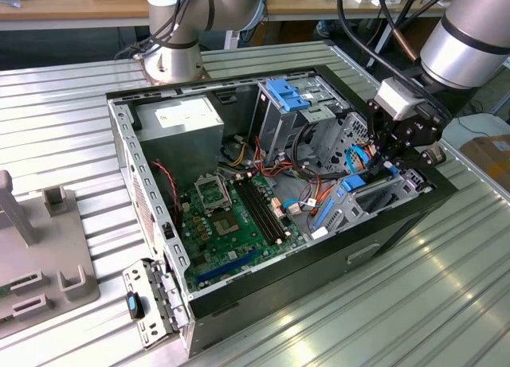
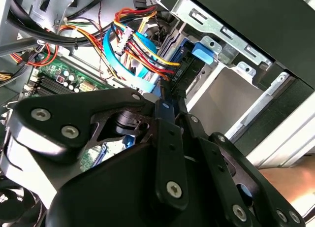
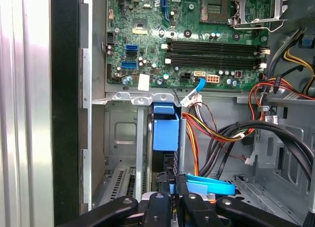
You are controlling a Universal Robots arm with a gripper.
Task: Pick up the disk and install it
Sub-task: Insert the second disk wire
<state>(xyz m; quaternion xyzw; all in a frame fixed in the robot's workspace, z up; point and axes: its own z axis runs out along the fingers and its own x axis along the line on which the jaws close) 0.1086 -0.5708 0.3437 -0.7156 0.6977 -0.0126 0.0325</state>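
One black end effector [image 3: 172, 200] pinches the flat grey disk in its blue frame [image 3: 165, 133], fingers nearly together. Disk stands on edge inside the metal drive bay [image 3: 123, 138], walls close beside it.

No readable text anywhere. White sticker on the power supply [image 1: 185, 115] is blank to me, and the small white label on my side of the motherboard [image 3: 143, 82] too.

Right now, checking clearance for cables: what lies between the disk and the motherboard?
In the first wrist view, a silver metal rail crosses between the disk and the motherboard, with coloured wires beside the disk.
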